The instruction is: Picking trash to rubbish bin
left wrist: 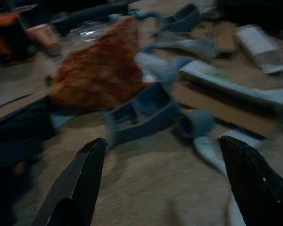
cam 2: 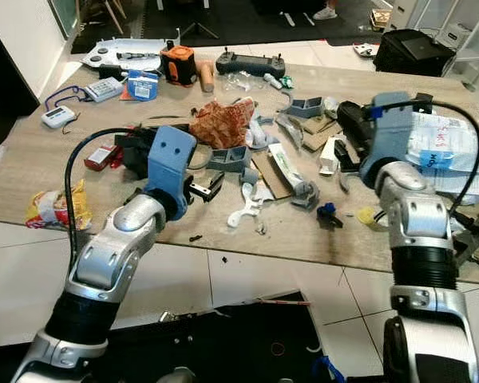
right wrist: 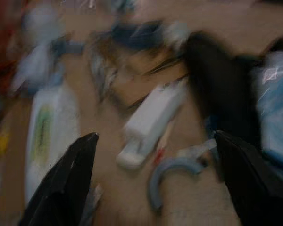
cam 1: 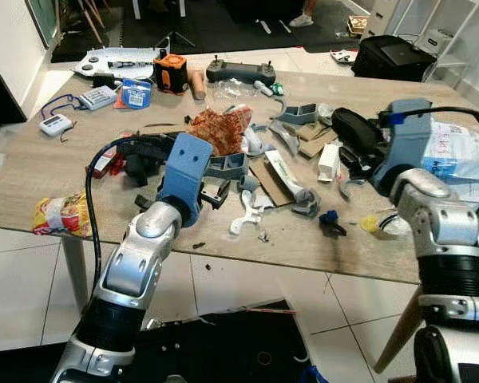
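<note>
Hovering left gripper, fingers apart, over table middle near crumpled red wrapper | right gripper, fingers apart, above white packet toward right edge

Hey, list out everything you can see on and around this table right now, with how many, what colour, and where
table: one, light wood, across the view
crumpled wrapper: one, red-orange, table centre
snack packet: one, yellow and red, near left edge
grey plastic parts: several, blue-grey, scattered mid-table
cardboard pieces: several, brown, centre
small white box: one, right of centre
plastic bag: one, white and blue, far right
remote controller: one, dark grey, far edge
orange and black device: one, far edge
blue box: one, far left
black case: one, on floor beyond table
left gripper: open, over grey parts
right gripper: open, above white box
</note>
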You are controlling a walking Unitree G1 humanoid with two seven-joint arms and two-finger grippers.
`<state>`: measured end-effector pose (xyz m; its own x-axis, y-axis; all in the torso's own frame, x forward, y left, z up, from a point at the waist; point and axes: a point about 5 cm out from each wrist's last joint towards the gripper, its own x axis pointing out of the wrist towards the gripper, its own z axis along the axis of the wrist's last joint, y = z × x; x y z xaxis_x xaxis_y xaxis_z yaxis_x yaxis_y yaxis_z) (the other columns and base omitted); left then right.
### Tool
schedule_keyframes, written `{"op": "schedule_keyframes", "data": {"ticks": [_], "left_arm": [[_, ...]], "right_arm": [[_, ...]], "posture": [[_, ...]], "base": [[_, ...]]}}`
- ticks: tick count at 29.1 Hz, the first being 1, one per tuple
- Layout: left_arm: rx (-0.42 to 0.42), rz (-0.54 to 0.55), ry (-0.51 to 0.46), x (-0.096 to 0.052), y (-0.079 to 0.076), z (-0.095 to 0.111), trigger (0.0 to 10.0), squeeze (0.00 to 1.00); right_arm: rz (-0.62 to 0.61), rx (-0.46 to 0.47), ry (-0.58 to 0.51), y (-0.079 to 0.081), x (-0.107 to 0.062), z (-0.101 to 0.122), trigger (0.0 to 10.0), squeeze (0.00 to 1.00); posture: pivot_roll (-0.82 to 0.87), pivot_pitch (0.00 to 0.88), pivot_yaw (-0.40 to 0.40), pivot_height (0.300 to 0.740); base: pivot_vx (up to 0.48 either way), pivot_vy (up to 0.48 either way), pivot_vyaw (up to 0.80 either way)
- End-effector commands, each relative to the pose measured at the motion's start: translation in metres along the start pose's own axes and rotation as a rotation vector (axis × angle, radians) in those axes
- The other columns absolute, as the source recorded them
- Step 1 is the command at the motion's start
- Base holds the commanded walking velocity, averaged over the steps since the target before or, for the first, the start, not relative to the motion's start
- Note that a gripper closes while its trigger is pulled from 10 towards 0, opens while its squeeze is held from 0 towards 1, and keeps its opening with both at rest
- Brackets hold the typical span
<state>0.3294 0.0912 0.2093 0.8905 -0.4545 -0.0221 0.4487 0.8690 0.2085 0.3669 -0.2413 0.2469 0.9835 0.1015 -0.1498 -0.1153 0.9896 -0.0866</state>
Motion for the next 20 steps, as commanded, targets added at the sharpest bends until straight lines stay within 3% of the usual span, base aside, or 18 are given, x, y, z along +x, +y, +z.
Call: {"op": "schedule_keyframes", "data": {"ticks": [1,2,3,8,10,13,20], "left_arm": [[0.044,-0.031,-0.015,-0.002,-0.002,0.005,10.0,0.00],[0.056,-0.056,-0.017,-0.002,-0.005,0.005,10.0,0.00],[0.076,-0.082,-0.019,-0.002,-0.009,0.006,10.0,0.00],[0.107,-0.131,-0.021,-0.001,-0.017,0.008,10.0,0.00],[0.120,-0.148,-0.031,-0.001,-0.019,0.010,10.0,0.00],[0.121,-0.156,-0.036,-0.002,-0.021,0.010,10.0,0.00],[0.132,-0.158,-0.034,-0.001,-0.024,0.010,10.0,0.00]], "right_arm": [[0.077,0.005,0.069,0.001,0.001,-0.004,10.0,1.00],[0.125,-0.053,0.115,-0.001,0.000,-0.006,10.0,0.62],[0.173,-0.095,0.156,-0.001,-0.001,-0.009,10.0,0.00],[0.368,-0.155,0.227,0.007,-0.003,-0.015,10.0,0.00],[0.483,-0.281,0.264,0.014,-0.008,-0.019,10.0,0.00],[0.573,-0.348,0.307,0.018,-0.012,-0.022,10.0,0.00],[0.577,-0.412,0.372,0.019,-0.007,-0.028,10.0,0.00]], "posture": [[-0.02,0.135,0.011,0.740],[-0.02,0.134,0.007,0.740],[-0.02,0.134,0.007,0.740],[-0.02,0.145,-0.002,0.740],[-0.02,0.145,-0.002,0.740],[-0.02,0.152,-0.012,0.740],[-0.03,0.158,-0.022,0.740]], "base": [[0.000,0.000,0.00],[0.000,0.000,0.00],[0.000,0.000,0.00],[0.000,0.000,0.00],[0.000,0.000,0.00],[0.000,0.000,0.00],[0.000,0.000,0.00]]}}
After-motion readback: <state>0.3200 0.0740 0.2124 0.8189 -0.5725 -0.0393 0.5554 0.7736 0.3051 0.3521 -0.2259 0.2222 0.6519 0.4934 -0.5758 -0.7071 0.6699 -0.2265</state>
